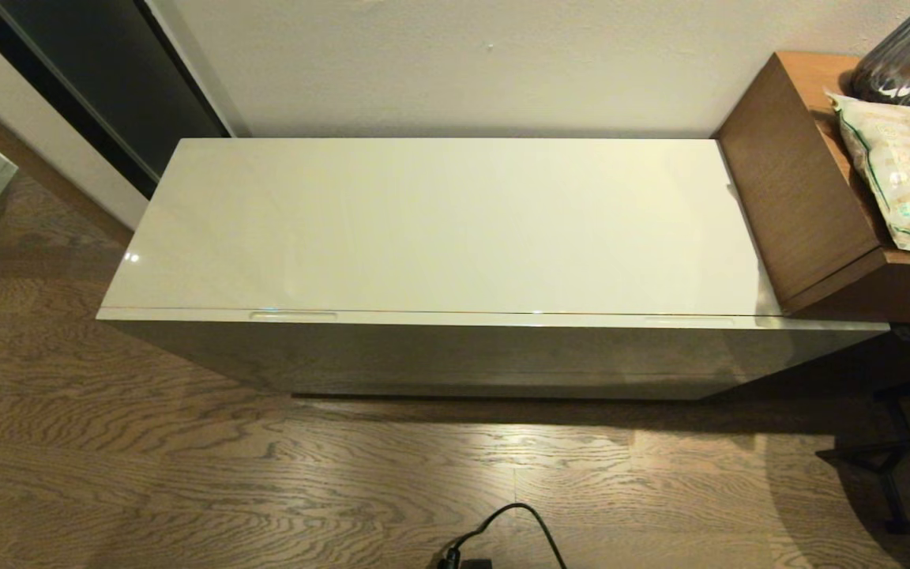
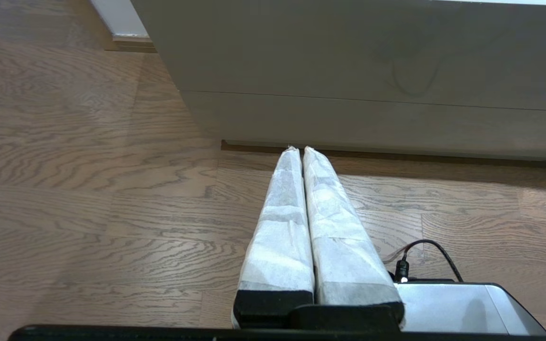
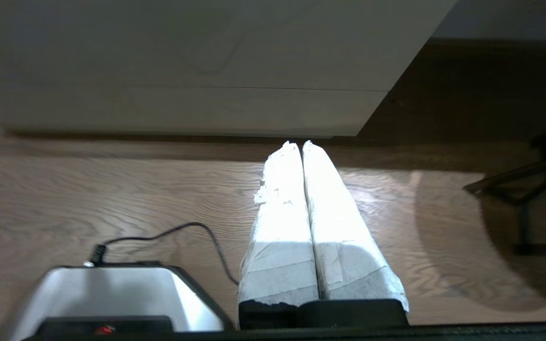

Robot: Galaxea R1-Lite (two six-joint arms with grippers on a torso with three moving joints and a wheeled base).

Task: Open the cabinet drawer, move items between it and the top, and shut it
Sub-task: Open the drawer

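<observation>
Cabinet drawer (image 1: 494, 318) closed, top (image 1: 439, 225) bare. Left pincer (image 2: 303, 150), right pincer (image 3: 300, 143) pressed together, holding nothing, low above floor (image 1: 186, 474).

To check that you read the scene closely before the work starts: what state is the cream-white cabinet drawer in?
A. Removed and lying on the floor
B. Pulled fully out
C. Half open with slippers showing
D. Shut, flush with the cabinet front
D: in the head view the cabinet drawer sits flush under the top, its two recessed slots in line with the front edge, and no inner walls or items show.
</observation>
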